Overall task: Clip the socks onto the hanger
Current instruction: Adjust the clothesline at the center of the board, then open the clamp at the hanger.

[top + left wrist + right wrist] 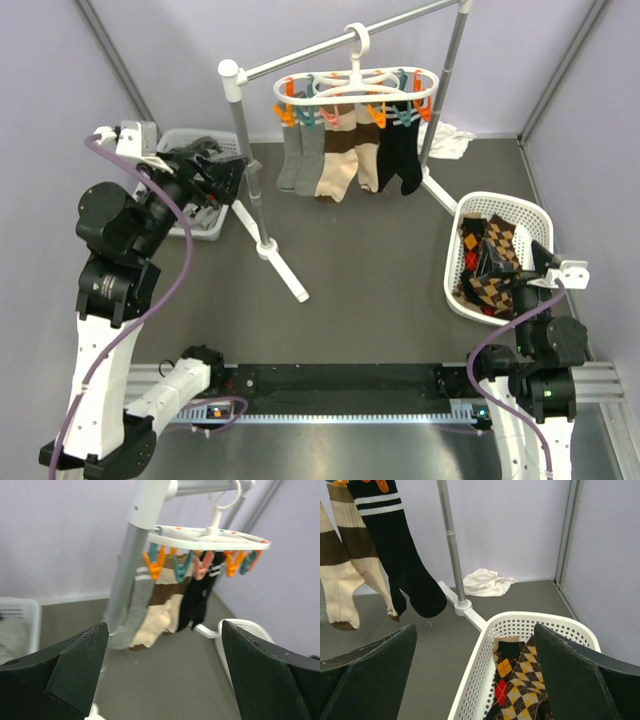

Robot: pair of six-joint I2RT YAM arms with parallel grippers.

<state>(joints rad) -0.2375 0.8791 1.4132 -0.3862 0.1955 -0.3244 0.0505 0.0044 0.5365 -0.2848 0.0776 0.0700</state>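
Observation:
Several argyle socks (472, 240) lie in a white perforated basket (508, 203) at the right; they also show in the right wrist view (520, 690). The white oval hanger (360, 88) with orange and teal clips hangs by its hook from the rail, and shows in the left wrist view (210, 537). Grey, brown-and-cream and black socks hang from its clips. My left gripper (215, 175) is open and empty, raised left of the stand's pole, facing the hanger (165, 670). My right gripper (497, 268) is open and empty, well above the basket's socks (475, 675).
The white-and-silver rail stand (250, 160) spans the back, with its feet spread on the dark mat. A white basket (185, 140) with grey socks sits at the left, partly behind my left arm. A crumpled white cloth (450, 140) lies at the back right.

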